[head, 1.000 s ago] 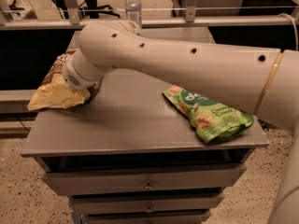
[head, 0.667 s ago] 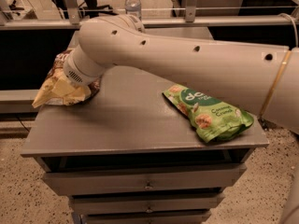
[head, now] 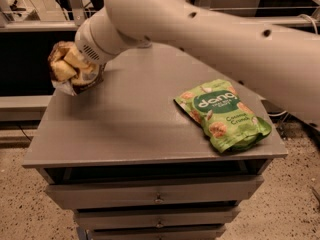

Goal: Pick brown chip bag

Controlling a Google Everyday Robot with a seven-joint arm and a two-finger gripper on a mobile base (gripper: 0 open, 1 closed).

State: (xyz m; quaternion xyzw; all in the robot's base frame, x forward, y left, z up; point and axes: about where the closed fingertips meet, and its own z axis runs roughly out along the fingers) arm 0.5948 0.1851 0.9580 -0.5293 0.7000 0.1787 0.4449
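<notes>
The brown chip bag (head: 64,70), crumpled, with pale yellow ends and a dark brown middle, hangs at the grey table's (head: 125,134) back left corner, lifted off the top. My gripper (head: 82,71) sits at the end of the big white arm that crosses the view from the right. It is shut on the bag, and the wrist hides most of the fingers.
A bright green "dang" pouch (head: 222,115) lies flat on the right half of the table, near the front right corner. Drawers (head: 160,196) run below the tabletop. A metal rail (head: 30,26) and dark shelving stand behind the table.
The bag has come up off the tabletop, bunched in the gripper, and moved slightly right. The view has not shifted, so the table looks the same. The green pouch has not moved.
</notes>
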